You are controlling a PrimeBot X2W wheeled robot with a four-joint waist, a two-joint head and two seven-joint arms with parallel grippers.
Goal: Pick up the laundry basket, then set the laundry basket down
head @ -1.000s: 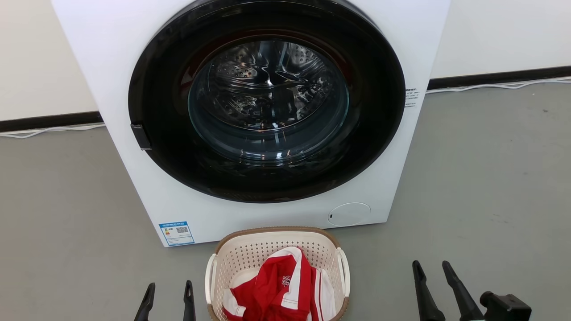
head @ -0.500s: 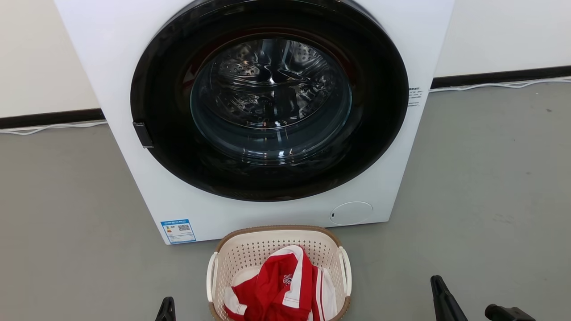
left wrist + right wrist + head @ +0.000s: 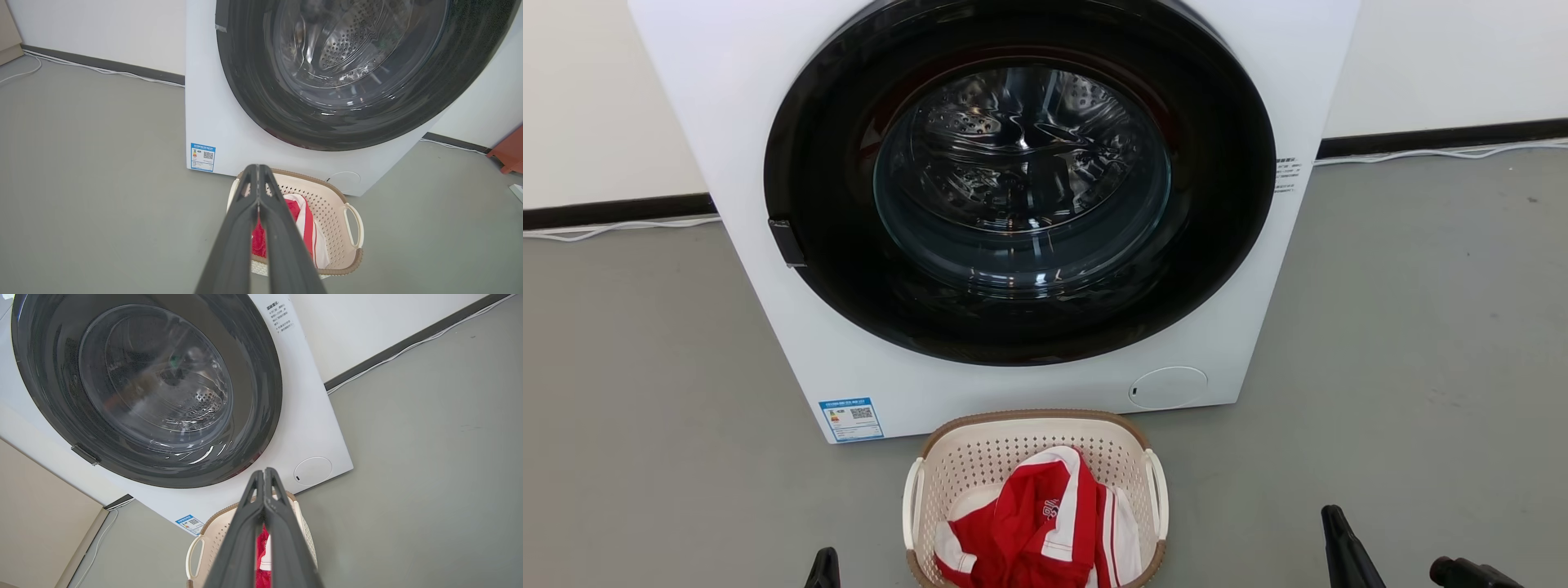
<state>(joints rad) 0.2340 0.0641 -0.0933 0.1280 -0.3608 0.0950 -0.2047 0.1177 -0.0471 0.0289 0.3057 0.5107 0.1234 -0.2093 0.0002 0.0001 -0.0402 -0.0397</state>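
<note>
Wrist views reveal left gripper (image 3: 258,168), right gripper (image 3: 264,471) pressed closed

One white washing machine (image 3: 768,327), one laundry basket (image 3: 1029,416), two white loop handles (image 3: 912,506), one red-and-white garment (image 3: 1029,531), one blue label (image 3: 851,419), two grippers, the left gripper (image 3: 257,168) and the right gripper (image 3: 264,471)

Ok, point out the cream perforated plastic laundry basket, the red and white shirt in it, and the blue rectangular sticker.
cream perforated laundry basket (image 3: 988,457): head view, far inner wall.
red and white shirt (image 3: 1021,531): head view, red cloth middle.
blue rectangular sticker (image 3: 851,418): head view, its centre.
</note>
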